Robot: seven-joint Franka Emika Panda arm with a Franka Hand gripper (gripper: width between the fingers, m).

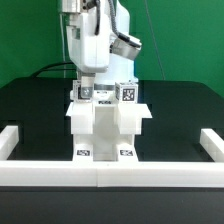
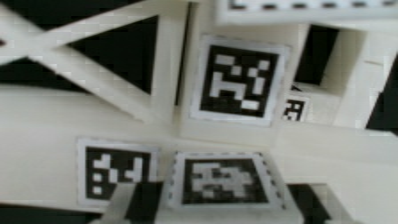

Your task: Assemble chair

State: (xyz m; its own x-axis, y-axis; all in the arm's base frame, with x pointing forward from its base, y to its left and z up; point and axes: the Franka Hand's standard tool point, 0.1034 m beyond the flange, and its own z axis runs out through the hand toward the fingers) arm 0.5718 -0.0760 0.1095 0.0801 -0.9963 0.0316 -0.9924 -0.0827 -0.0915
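The chair (image 1: 105,125) lies on its back at the middle of the black table (image 1: 30,110), touching the white rail (image 1: 110,175), its tagged legs facing the camera. The gripper (image 1: 92,88) is closed on the chair's top. Its square tags (image 2: 240,80) carry patterns, no readable writing. The arm hides the chair's back.

A green wall (image 1: 30,40) stands behind the black table (image 1: 30,105).

The chair (image 1: 108,115) lies on the bench (image 1: 30,105), just behind the rail (image 1: 110,176) along the bench's near edge. The hand (image 1: 92,88) sits directly above the chair, at its top. Rail ends flank the chair on both sides, well apart from it.
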